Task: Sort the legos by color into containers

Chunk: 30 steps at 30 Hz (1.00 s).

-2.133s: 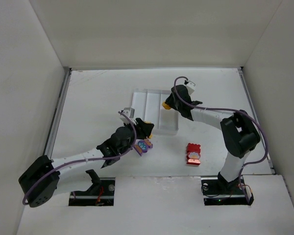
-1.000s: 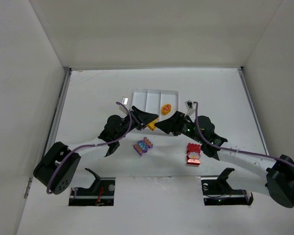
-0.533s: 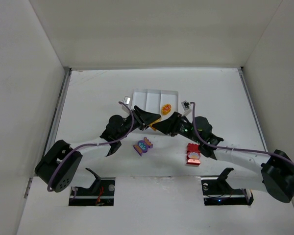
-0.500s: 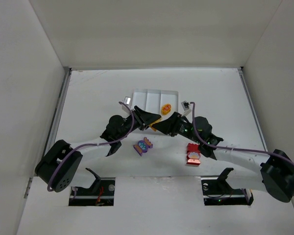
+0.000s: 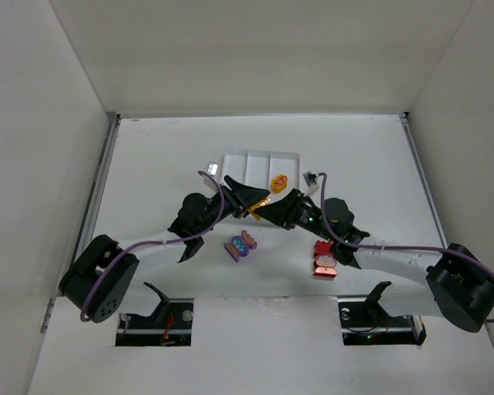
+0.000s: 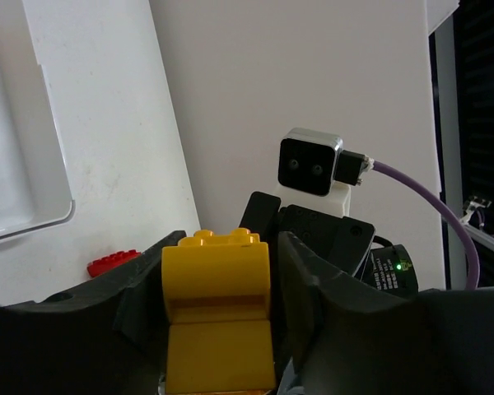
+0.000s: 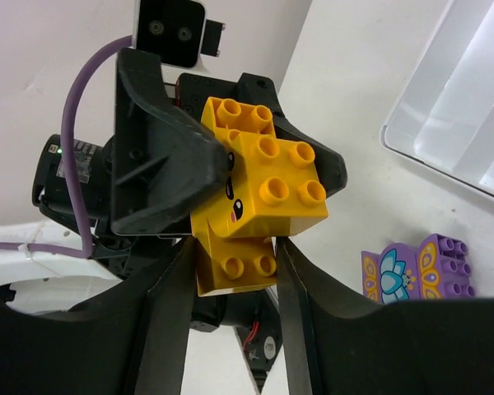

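A yellow lego (image 5: 258,202) hangs above the table just in front of the white tray (image 5: 240,167), between both grippers. My left gripper (image 5: 249,197) is opening around it; in the left wrist view (image 6: 218,276) the yellow brick (image 6: 216,313) is in the gap between its fingers. In the right wrist view it is a stack of yellow bricks with a printed face (image 7: 259,185), and my right gripper (image 7: 233,255) is closed on its lower brick. An orange lego (image 5: 278,182) lies in the tray's right compartment. A purple lego (image 5: 240,245) and a red lego (image 5: 324,257) lie on the table.
The tray's left and middle compartments show nothing in them. The purple lego (image 7: 416,263) lies below the tray's corner (image 7: 469,107) in the right wrist view. The red lego (image 6: 113,264) shows beside the left fingers. White walls enclose the table on three sides.
My right gripper left the orange lego in the tray, swung down and left, and met the left gripper at the yellow lego. My left gripper rose towards the tray with that lego.
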Each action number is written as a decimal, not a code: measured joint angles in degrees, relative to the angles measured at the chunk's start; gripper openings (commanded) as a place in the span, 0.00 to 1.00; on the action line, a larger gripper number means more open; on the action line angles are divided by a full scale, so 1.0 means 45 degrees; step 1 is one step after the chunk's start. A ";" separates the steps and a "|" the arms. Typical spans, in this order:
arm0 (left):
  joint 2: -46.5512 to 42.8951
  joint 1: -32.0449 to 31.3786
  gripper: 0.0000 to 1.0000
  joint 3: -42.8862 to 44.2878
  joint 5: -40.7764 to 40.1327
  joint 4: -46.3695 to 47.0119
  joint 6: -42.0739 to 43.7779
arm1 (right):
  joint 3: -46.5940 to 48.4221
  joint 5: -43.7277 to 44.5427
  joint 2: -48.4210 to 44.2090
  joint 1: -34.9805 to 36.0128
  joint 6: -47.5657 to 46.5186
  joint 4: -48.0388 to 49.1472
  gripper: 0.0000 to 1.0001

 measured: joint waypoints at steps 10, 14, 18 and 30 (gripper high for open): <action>-0.0495 0.0452 0.56 -0.0146 -0.0019 -0.0223 -0.0005 | -0.0131 0.0301 -0.0291 -0.0107 -0.0233 -0.0534 0.32; -0.0928 0.0627 0.56 -0.0403 -0.0053 -0.0423 0.0112 | -0.0136 0.0559 -0.0699 -0.0325 -0.0495 -0.1107 0.32; -0.1166 0.0597 0.53 -0.0510 -0.0180 -0.0714 0.0277 | -0.0136 0.0850 -0.0981 -0.0520 -0.0763 -0.1627 0.32; -0.0899 -0.0126 0.43 -0.0510 -0.0903 -0.0991 0.0670 | -0.0136 0.1122 -0.1166 -0.0520 -0.0913 -0.2074 0.32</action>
